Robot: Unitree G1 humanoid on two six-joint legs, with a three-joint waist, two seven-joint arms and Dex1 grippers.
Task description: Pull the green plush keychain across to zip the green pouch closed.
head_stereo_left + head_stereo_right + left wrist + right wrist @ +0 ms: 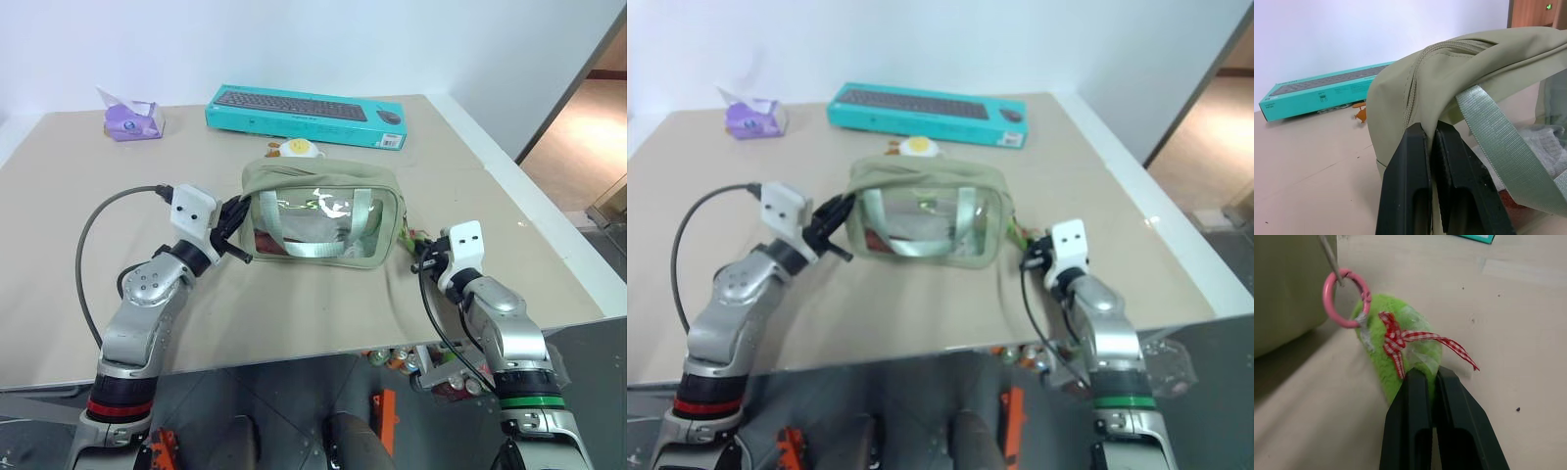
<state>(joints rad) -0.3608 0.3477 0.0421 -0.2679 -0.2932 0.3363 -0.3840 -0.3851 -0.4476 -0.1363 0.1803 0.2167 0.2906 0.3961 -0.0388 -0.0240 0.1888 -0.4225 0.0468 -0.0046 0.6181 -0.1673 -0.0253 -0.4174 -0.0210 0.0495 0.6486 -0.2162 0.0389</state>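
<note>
I think the zip is nearly done. The green plush keychain now lies on the table just past the right end of the green pouch, pointing away from it. My right gripper pinches its tip. My left gripper pinches the pouch's left end. The pouch lies long side to side.

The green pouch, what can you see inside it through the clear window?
Through the green pouch's clear window: something reddish low in one corner and pale crumpled material. Glare and the two straps cover the rest, so the contents can't be identified.
</note>
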